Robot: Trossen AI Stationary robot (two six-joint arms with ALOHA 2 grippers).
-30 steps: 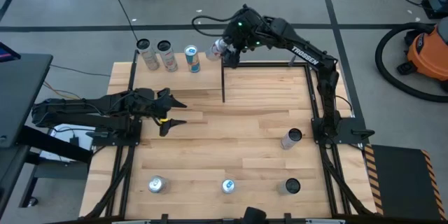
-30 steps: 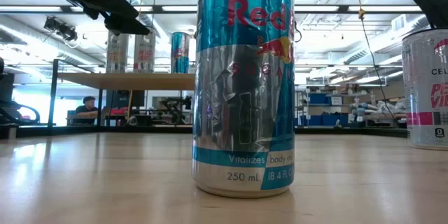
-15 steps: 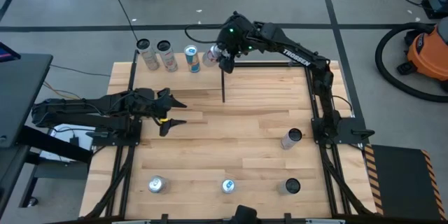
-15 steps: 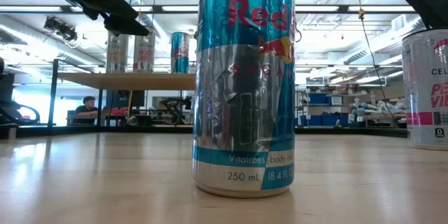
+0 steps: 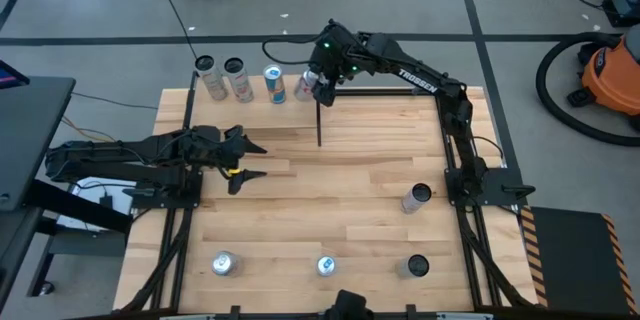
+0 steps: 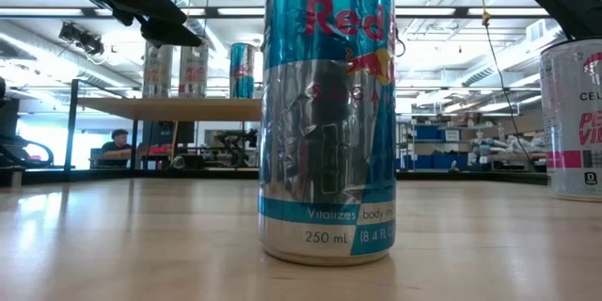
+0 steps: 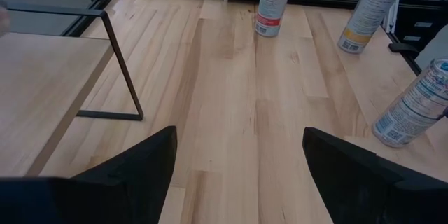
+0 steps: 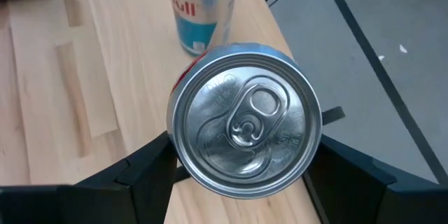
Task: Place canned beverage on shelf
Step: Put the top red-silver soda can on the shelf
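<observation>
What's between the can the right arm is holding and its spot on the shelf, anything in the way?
Nothing visible blocks it. The right end effector is shut on the can, held over the shelf near its far edge. The blue can stands just beside it in the row, not under it. The left end effector waits over the table.

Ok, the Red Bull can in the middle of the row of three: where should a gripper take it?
Around its straight side wall near mid-height, coming in level from the side. The Red Bull can stands upright, and the silver can and dark-topped can beside it stand well clear, leaving finger room.
</observation>
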